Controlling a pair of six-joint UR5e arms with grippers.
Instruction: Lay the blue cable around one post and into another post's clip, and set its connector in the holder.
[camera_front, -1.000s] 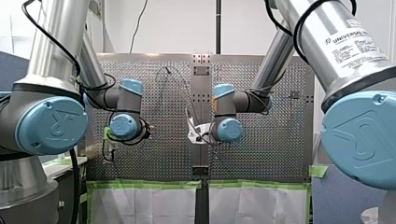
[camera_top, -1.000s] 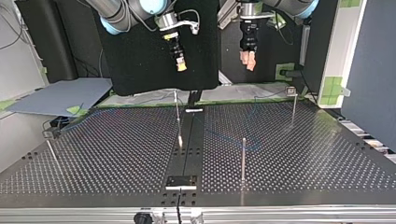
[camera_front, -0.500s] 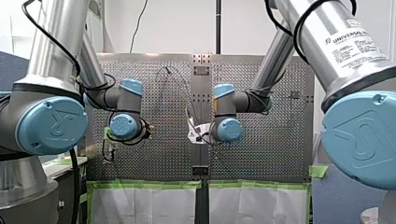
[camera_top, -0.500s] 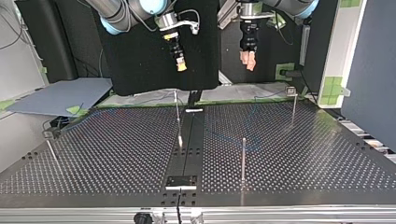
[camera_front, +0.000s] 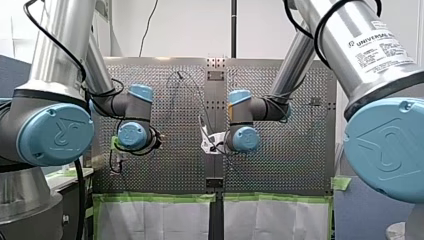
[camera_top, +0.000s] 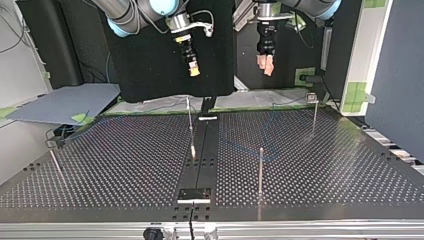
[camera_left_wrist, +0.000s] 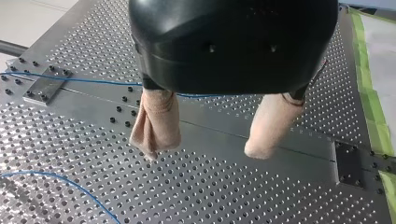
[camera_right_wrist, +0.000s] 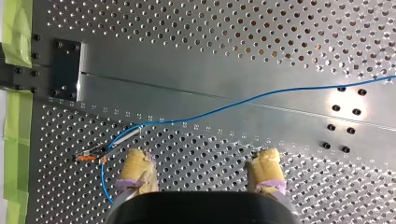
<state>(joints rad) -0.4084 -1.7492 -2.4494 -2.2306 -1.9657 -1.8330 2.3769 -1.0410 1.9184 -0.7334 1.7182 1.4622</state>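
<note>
The thin blue cable (camera_right_wrist: 261, 98) lies loose on the perforated plate and curls back beside my right gripper's yellow pads (camera_right_wrist: 137, 169). A small orange-tipped metal piece (camera_right_wrist: 91, 156) sits at that bend. My right gripper (camera_right_wrist: 201, 154) hovers open above it, nothing between its fingers. My left gripper (camera_left_wrist: 203, 151), with beige pads, is open too, high over the plate; the blue cable (camera_left_wrist: 93, 81) runs behind it to a small bolted plate (camera_left_wrist: 44, 86). In the top view both grippers, my right (camera_top: 193, 71) and my left (camera_top: 266, 65), hang well above the table.
Thin upright posts stand on the table: one near the middle (camera_top: 189, 115), one nearer the top view's front (camera_top: 260, 170), one at the back right (camera_top: 314, 112), one at the left (camera_top: 55, 161). A dark plate (camera_top: 195, 194) sits on the centre strip. Green tape (camera_right_wrist: 16, 32) edges the plate.
</note>
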